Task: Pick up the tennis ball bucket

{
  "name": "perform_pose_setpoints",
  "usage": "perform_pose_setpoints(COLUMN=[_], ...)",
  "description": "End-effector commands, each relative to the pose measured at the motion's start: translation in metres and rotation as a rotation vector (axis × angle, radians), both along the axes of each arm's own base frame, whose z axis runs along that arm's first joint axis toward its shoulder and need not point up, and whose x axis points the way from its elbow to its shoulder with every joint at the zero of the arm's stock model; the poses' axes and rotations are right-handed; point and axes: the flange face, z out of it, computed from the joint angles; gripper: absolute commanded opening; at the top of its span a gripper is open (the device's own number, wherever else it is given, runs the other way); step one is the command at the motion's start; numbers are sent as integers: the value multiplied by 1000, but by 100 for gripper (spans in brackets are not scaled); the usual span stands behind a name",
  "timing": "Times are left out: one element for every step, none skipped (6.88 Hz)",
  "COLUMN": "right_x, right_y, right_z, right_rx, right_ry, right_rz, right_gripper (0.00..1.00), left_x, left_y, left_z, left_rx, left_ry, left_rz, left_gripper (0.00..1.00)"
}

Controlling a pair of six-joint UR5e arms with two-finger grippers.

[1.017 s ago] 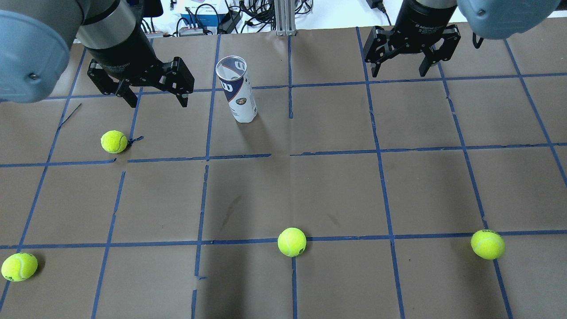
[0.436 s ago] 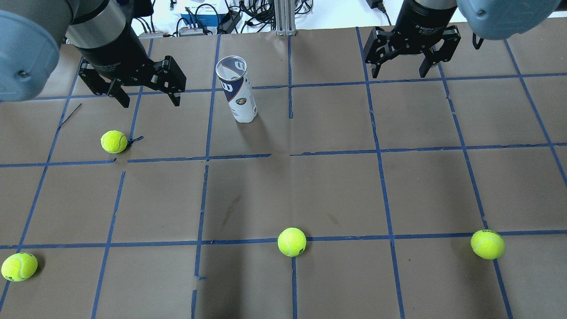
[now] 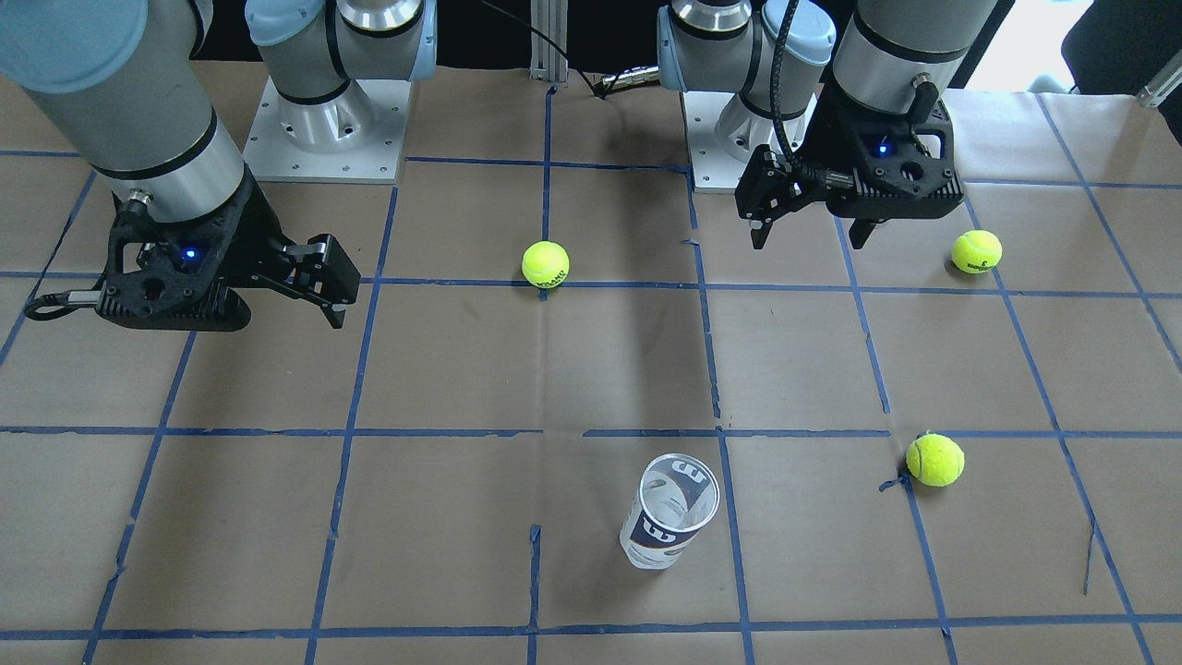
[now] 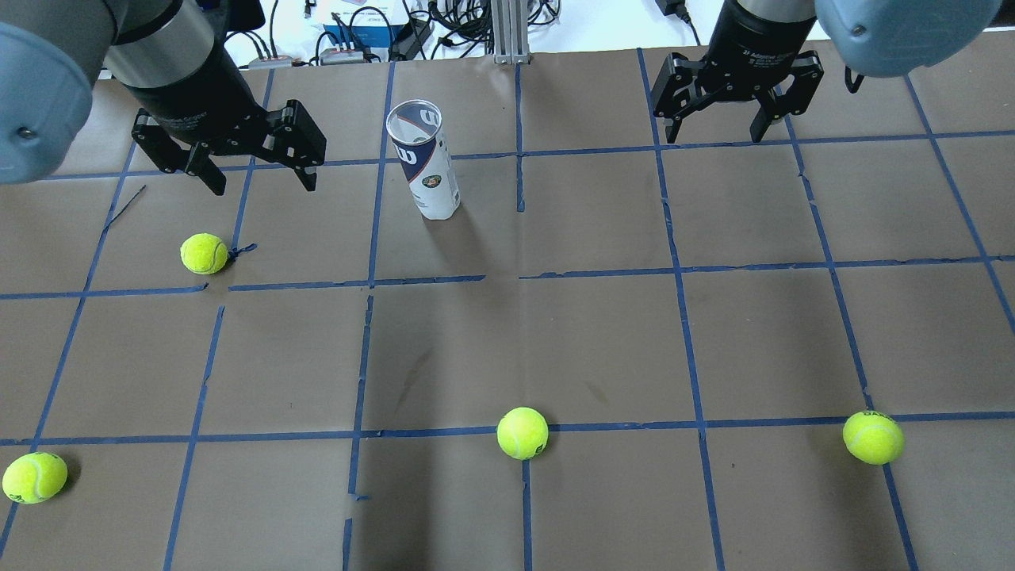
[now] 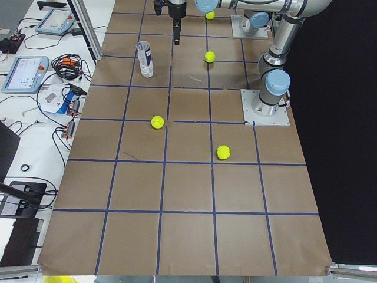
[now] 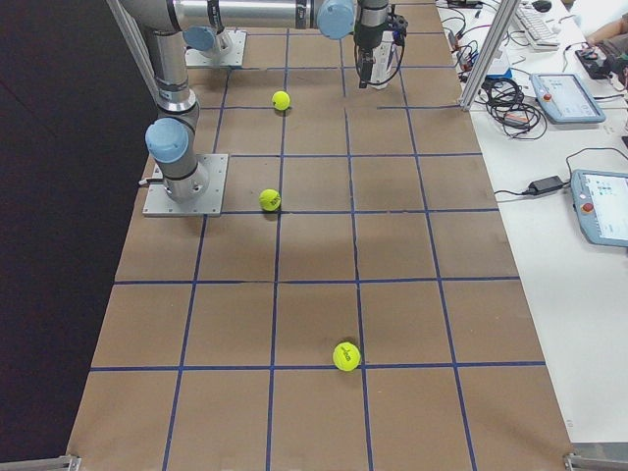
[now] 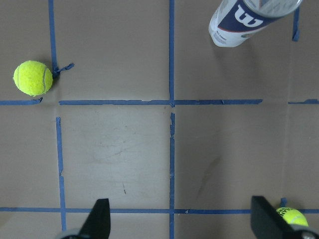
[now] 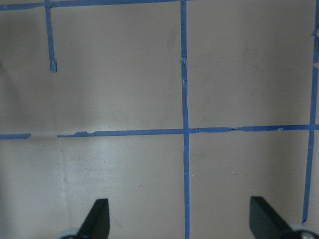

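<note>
– While the left gripper point(image 4: 262, 184) hangs above the table point(image 4: 603, 341), how do its jaws stand?
– Spread wide, with nothing between them. Its wrist view shows both fingertips point(image 7: 98, 221) at the bottom edge and only brown paper and blue tape in the gap.
– And the bucket point(image 4: 424, 162)?
– Upright on the table, open end up, just to the right of that gripper in the overhead view. It is outside the jaws and touches neither finger. From the left wrist it shows in the top right corner, ahead of the fingertips and level with the right-hand one, not with the middle of the gap.
– What comes further right?
– The right gripper point(image 4: 716, 135), well apart from the bucket, its jaws also wide and empty over bare paper.
– Any balls close by?
– One ball point(image 4: 204, 254) lies on the table near the left gripper, on the far side of it from the robot. Three more balls point(image 4: 522, 433) lie in a row nearer the robot, well apart from the bucket
</note>
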Motion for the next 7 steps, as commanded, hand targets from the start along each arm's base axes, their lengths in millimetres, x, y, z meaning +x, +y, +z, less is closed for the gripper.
perform_pose_setpoints(right_x=[-1, 0, -1, -1, -1, -1, -1], right_y=[0, 0, 0, -1, 0, 2, 2], right_z=[0, 0, 0, 3, 1, -1, -1], right_rx=[0, 0, -1, -7, 3, 8, 8], right_ry=[0, 0, 0, 0, 0, 0, 0], right_rz=[-1, 0, -1, -1, -3, -1, -1], right_gripper=[100, 100, 100, 100, 100, 100, 100], left_x=[0, 0, 1, 2, 1, 1, 1], left_y=[1, 1, 0, 0, 0, 0, 0], left_z=[1, 1, 4, 5, 5, 3, 3], left_rx=[-3, -1, -4, -7, -6, -3, -3], left_ry=[-2, -2, -4, -2, -2, -2, -2], left_rz=[0, 0, 2, 3, 2, 2, 2], left_gripper=[100, 100, 100, 100, 100, 100, 100])
